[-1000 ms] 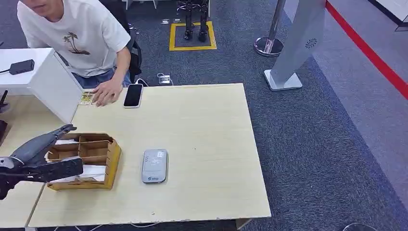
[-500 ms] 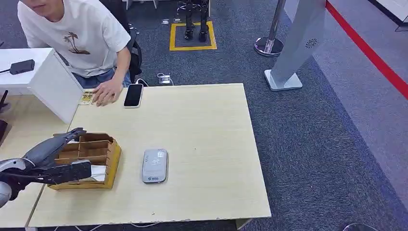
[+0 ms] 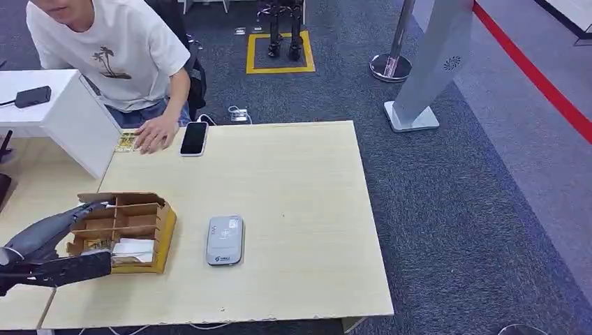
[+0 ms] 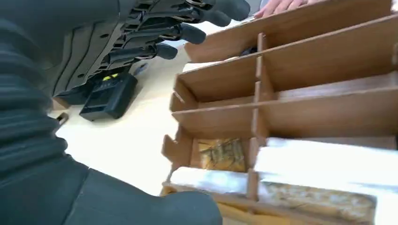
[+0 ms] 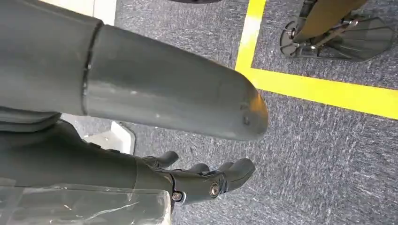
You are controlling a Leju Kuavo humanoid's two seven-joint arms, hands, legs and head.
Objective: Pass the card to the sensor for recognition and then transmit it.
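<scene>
At lower left of the head view, the left hand [image 3: 52,244] hovers spread and empty beside the divided box [image 3: 165,230], whose near compartments hold cards [image 4: 220,153]. Thick fingers may snag a divider. Right of it lies the sensor [image 3: 224,240].

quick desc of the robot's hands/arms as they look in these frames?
Left hand: grey ribbed wrist cover, thick grey thumb, darker segmented fingers with rounded tips. Right hand: smooth grey thumb, dark fingers with a visible screw at one joint, clear plastic film near the wrist.
</scene>
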